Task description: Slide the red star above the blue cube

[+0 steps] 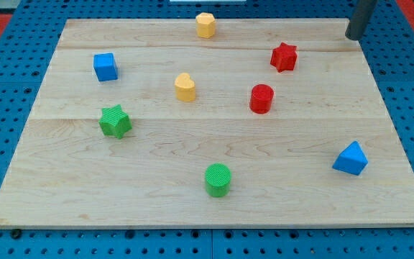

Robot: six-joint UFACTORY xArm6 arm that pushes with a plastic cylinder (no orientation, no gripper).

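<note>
- The rod enters at the view's top right and is cut off by the top edge; only its lower part shows.
- My tip sits at the worktop's top right corner, just at the board's edge. Whether it touches the surface is hard to tell.
- There are no fingers on this arm, so nothing is grasped or released; the rod is bare.
- The red star lies in the upper right of the board, to the left of and a little below my tip, apart from it.
- The star's points spread evenly, so it has no clear long axis; one point faces roughly the view's top.
- The blue cube sits far across at the upper left, well apart from the star.
- A red cylinder stands just below and left of the star.
- Two yellow blocks: one at the top edge, one near the middle; their exact shapes are hard to make out.
- A green star lies below the cube.
- A green cylinder stands near the bottom centre.
- A blue wedge-like block sits at the lower right.
</note>
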